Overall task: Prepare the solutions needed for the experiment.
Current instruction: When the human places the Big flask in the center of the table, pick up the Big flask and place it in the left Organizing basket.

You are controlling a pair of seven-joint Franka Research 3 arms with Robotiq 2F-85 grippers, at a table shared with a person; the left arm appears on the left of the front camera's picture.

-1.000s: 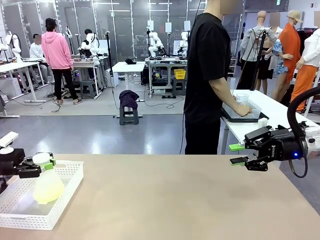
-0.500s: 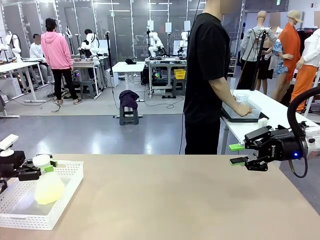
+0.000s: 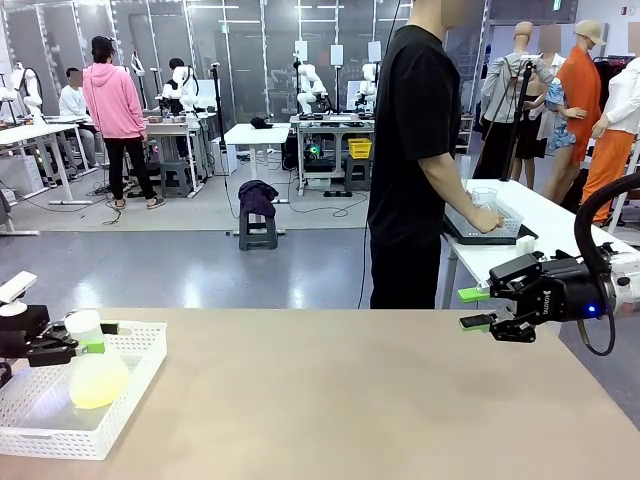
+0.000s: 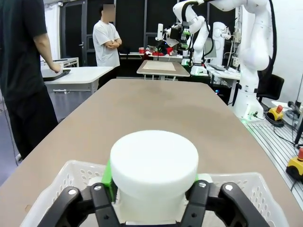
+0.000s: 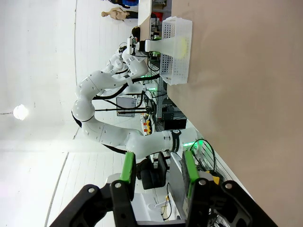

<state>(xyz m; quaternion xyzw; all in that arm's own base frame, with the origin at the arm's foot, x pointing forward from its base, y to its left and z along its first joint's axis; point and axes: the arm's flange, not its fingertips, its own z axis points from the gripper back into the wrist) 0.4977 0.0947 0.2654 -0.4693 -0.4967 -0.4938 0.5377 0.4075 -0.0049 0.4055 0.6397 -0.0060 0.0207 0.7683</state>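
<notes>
A frosted conical flask with a white cap [image 3: 83, 324] stands upright in a white basket [image 3: 58, 440] at the table's left. The solutions [image 3: 97, 388] show as pale yellow liquid low in the flask. My left gripper [image 3: 98, 338] straddles the flask's neck just under the cap, its green pads spread apart, open. In the left wrist view the cap [image 4: 154, 163] rises between the fingers of the left gripper [image 4: 151, 201]. My right gripper [image 3: 475, 308] hovers over the table's far right edge, open with nothing in it. From the right gripper [image 5: 157, 170] the flask [image 5: 176, 45] shows far off.
The tan table [image 3: 350, 400] stretches bare between the basket and the right gripper. A person in black [image 3: 415, 150] stands beyond the far edge, turned to a side table, a hand on a tray [image 3: 485, 228] there. The basket rim [image 4: 265, 189] surrounds the left fingers.
My left gripper's jaws have spread apart off the flask's neck and eased slightly back to the left. The flask stays standing in the basket. The right arm has not moved.
</notes>
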